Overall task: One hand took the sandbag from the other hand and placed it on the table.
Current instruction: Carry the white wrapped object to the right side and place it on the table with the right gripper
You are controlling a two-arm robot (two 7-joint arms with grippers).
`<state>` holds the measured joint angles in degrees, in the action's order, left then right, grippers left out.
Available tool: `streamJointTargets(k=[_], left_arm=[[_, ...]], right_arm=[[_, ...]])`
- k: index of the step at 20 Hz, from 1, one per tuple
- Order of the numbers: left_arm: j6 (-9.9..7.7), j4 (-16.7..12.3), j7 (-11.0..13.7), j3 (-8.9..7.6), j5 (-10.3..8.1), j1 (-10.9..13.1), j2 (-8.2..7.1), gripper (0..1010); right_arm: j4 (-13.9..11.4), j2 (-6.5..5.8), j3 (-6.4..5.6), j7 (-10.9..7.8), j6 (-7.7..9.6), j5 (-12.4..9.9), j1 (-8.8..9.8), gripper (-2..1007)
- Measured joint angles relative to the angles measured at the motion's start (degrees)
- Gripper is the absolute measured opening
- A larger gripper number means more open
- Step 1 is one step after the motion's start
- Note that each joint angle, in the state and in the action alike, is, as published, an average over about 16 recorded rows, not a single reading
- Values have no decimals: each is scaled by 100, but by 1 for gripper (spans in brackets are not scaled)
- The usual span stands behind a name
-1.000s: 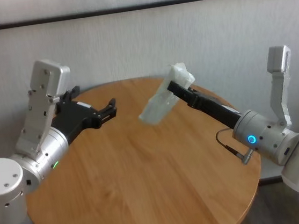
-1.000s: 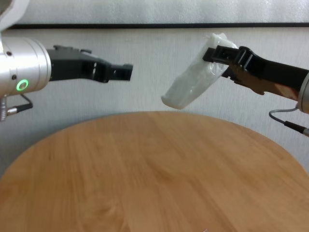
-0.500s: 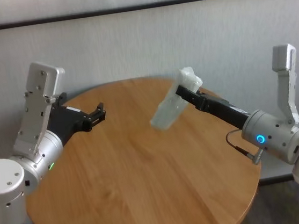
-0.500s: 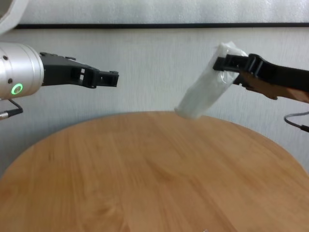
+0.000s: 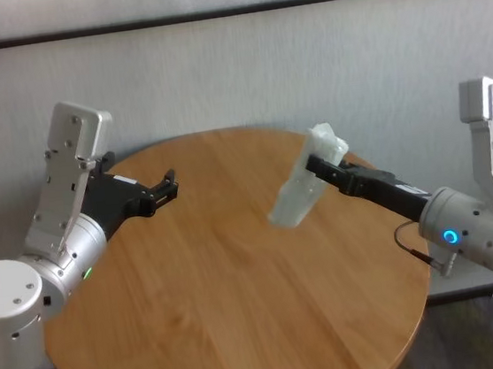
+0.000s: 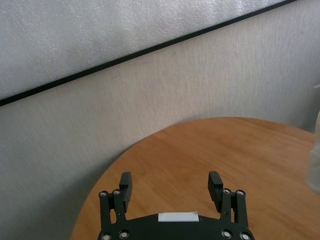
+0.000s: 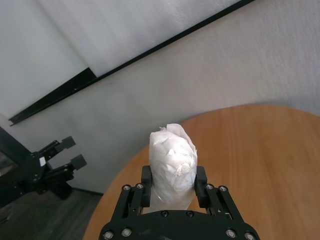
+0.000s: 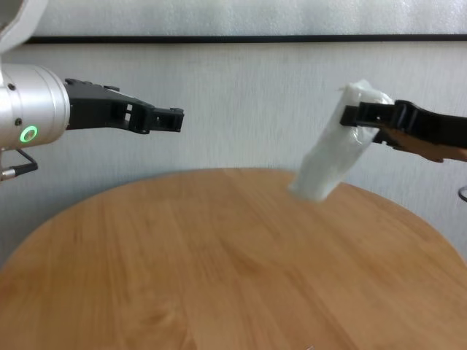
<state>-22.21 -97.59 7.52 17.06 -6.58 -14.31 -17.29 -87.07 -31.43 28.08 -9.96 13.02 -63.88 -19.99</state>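
Observation:
My right gripper (image 5: 316,166), the one with the blue ring, is shut on the upper end of the white crinkled sandbag (image 5: 304,187). The bag hangs down at a slant above the right half of the round wooden table (image 5: 232,293). It shows the same way in the chest view (image 8: 332,159), held by the gripper (image 8: 352,115). In the right wrist view the sandbag (image 7: 173,160) sits between the black fingers (image 7: 146,181). My left gripper (image 5: 169,187), green-ringed, is open and empty over the table's far left edge; its fingers (image 6: 125,184) stand apart.
A pale wall with a black strip (image 5: 227,10) runs behind the table. The table's rim (image 5: 398,345) curves away near the right arm.
My right gripper has carried the sandbag to the right and lower toward the table. My left gripper has drawn back to the left and stays open.

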Motion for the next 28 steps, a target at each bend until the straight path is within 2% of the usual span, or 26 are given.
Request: streamJointTargets(k=[5, 12, 22, 28], left_arm=[[-1, 5, 13, 18, -4, -12, -14, 999], [-3, 9, 24, 33, -7, -22, -25, 999], [-7, 14, 33, 44, -11, -28, -32, 999], [-10, 16, 35, 47, -11, -31, -35, 999]], right_arm=[[68, -90, -52, 82, 76, 113, 22, 496], [212, -154, -128, 307, 215, 290, 37, 496], [332, -175, -202, 746, 485, 546, 87, 496], [409, -160, -263, 916, 595, 670, 100, 496]])
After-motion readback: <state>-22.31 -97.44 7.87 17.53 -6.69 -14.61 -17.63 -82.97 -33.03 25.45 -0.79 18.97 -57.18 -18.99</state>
